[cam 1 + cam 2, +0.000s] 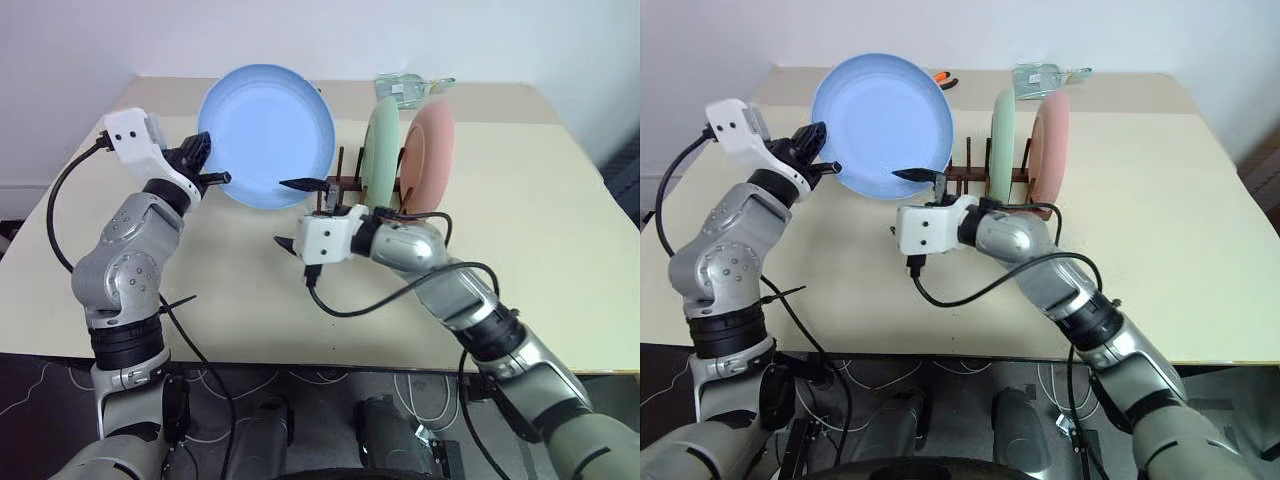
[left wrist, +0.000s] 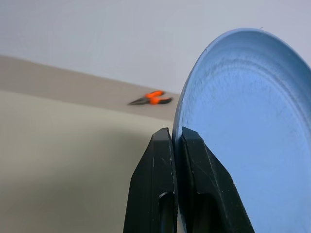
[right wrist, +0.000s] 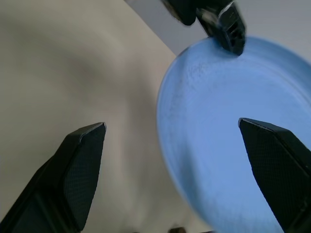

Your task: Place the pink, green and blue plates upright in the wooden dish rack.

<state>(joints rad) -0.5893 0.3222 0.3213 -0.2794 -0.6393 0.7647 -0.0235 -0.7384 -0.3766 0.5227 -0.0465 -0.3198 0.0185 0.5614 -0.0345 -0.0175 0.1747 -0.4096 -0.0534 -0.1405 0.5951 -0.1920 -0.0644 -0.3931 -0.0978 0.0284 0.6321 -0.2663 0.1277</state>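
Wooden dish rack (image 1: 345, 188) holds green plate (image 1: 381, 150) and pink plate (image 1: 432, 150) upright.

Left gripper (image 1: 207, 167) clamped; right gripper (image 1: 292, 213) agape.

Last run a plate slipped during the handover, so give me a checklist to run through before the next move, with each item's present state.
1. Left gripper shut on the blue plate rim: ok; the left wrist view shows both fingers pinching it.
2. Blue plate lifted off the table: ok.
3. Right gripper open beside the plate's lower edge: ok.
4. Right gripper touching the plate: cannot tell.
5. Green plate and pink plate upright in the wooden dish rack: ok.
6. Free pegs on the rack's left side: ok.
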